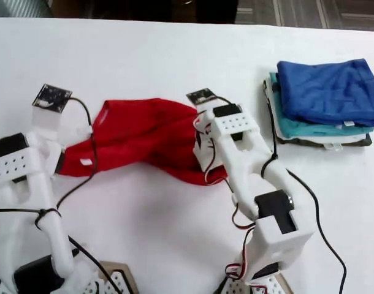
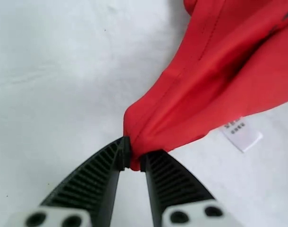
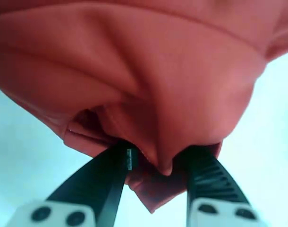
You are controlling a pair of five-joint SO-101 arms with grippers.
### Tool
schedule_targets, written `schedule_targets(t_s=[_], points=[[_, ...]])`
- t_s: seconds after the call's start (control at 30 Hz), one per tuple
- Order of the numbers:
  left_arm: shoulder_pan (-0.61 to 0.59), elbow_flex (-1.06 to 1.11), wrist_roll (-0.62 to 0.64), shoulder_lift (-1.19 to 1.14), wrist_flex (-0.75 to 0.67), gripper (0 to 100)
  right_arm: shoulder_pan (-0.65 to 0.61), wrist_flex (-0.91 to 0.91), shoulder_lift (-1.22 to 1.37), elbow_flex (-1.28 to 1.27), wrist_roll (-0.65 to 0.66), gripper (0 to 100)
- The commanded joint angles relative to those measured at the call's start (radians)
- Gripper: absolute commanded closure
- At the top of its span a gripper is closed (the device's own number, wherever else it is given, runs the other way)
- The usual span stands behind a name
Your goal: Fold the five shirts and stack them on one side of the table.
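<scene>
Red shirt [image 1: 144, 138] is stretched across the mid tabletop [image 1: 175, 55], left hand [image 2: 133, 158] pinching its left end, right hand [image 3: 158, 158] clamped on its right edge. Already folded shirts [image 1: 325, 98] sit stacked far right.

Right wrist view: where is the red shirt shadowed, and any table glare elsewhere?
Right wrist view: red shirt darkest in the creases by the right tool. High view: table evenly bright, no hard glare. Left wrist view: faint shadow under the shirt's edge.

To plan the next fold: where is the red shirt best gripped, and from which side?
Probably by its two ends: the pointed corner beside the white label, from the left; the bunched edge, from the right. The red shirt lies stretched between them.
</scene>
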State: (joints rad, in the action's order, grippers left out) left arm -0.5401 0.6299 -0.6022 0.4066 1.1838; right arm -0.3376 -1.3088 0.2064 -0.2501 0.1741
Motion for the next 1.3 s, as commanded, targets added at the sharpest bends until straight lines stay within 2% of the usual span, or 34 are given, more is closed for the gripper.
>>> schedule_targets(t_s=[0.0,0.2,0.4,0.57,0.67,0.73,0.8,1.07,1.27], points=[[0.008,-0.004,0.006,0.038,-0.015,97,0.007,0.012,-0.012,0.020,0.000,83.4],[0.008,-0.004,0.006,0.038,-0.015,97,0.007,0.002,-0.013,0.049,-0.006,91.9],[0.008,-0.004,0.006,0.038,-0.015,97,0.007,-0.047,-0.013,0.110,-0.006,86.8],[0.008,-0.004,0.006,0.038,-0.015,97,0.007,-0.048,-0.002,0.106,-0.006,87.4],[0.008,-0.004,0.006,0.038,-0.015,97,0.007,-0.047,-0.002,0.106,-0.006,91.1],[0.008,-0.004,0.006,0.038,-0.015,97,0.008,-0.047,-0.008,0.110,-0.006,97.7],[0.008,-0.004,0.006,0.038,-0.015,97,0.013,-0.051,-0.024,0.126,0.002,97.2],[0.025,-0.041,0.008,0.046,0.003,97,0.031,-0.113,-0.306,0.295,0.117,97.8],[0.075,-0.177,0.057,0.046,0.140,97,0.031,-0.108,-0.438,0.302,0.121,97.8]])
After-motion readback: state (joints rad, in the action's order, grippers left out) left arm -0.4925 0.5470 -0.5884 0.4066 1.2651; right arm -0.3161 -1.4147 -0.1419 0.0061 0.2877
